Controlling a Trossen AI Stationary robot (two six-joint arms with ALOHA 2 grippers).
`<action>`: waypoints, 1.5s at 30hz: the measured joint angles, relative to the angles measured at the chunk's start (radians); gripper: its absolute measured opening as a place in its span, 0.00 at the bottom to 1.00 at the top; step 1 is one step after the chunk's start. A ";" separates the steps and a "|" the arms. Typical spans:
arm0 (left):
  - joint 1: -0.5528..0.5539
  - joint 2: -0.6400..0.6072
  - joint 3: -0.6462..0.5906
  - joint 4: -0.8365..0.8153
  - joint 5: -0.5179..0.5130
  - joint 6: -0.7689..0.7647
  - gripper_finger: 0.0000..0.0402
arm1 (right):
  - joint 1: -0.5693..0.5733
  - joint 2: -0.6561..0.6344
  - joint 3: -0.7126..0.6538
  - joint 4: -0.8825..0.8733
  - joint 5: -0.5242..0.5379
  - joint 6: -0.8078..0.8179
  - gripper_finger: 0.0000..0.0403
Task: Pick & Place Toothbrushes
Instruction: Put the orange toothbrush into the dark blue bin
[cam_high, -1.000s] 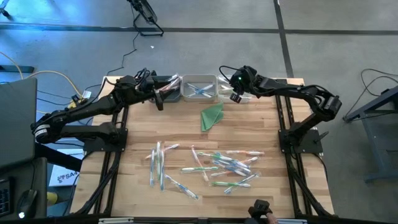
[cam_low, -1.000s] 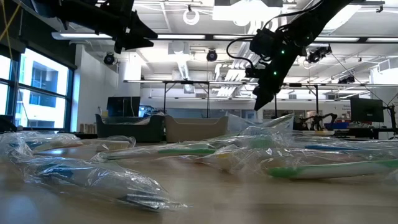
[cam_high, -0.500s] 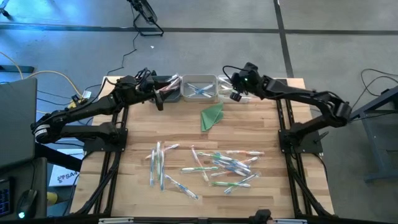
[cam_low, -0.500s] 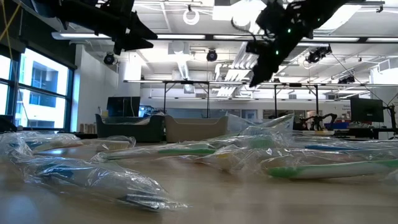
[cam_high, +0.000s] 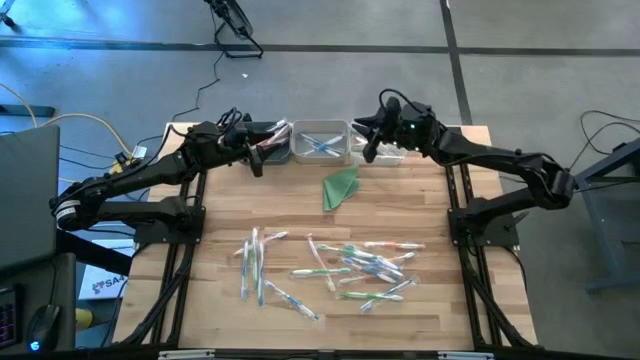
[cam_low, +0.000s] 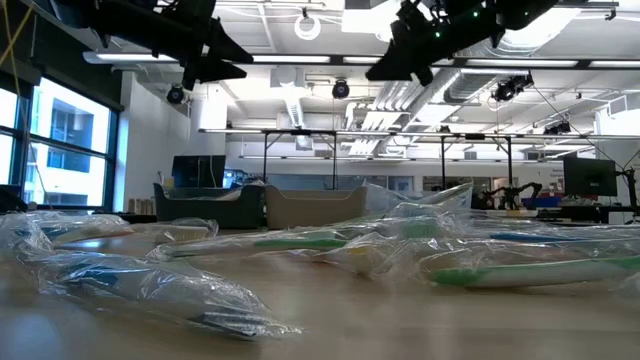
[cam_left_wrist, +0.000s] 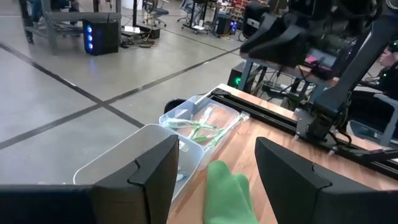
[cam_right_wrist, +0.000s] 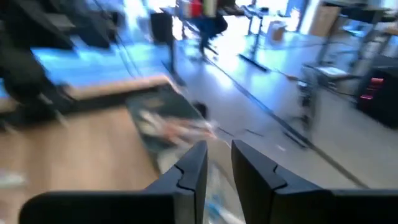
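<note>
Many toothbrushes in clear wrappers lie loose on the near half of the wooden table and fill the front of the low view. More lie in a clear bin at the far edge, also in the left wrist view. My left gripper hovers level beside the bins, its fingers half open and empty. My right gripper hangs high over the far right bin. Its fingers stand a narrow gap apart with nothing between them.
A folded green cloth lies just in front of the bins, under my left gripper's view. A dark grey bin stands by the left gripper. Bare wood lies between the cloth and the toothbrush pile.
My right gripper has risen well above the far right bin. It has tipped from pointing down to nearly level, and it has drifted a little toward the table's far edge. The toothbrushes and bins have stayed in place.
</note>
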 joint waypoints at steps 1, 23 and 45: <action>0.000 0.000 0.000 0.000 0.000 0.000 0.52 | 0.004 0.005 0.000 0.023 -0.031 0.022 0.16; 0.000 0.000 0.000 0.017 -0.001 -0.038 0.52 | 0.023 0.018 0.000 0.049 -0.104 -0.061 0.12; 0.000 0.000 0.000 0.041 -0.019 -0.075 0.52 | 0.035 -0.014 0.000 0.099 0.099 -0.036 0.12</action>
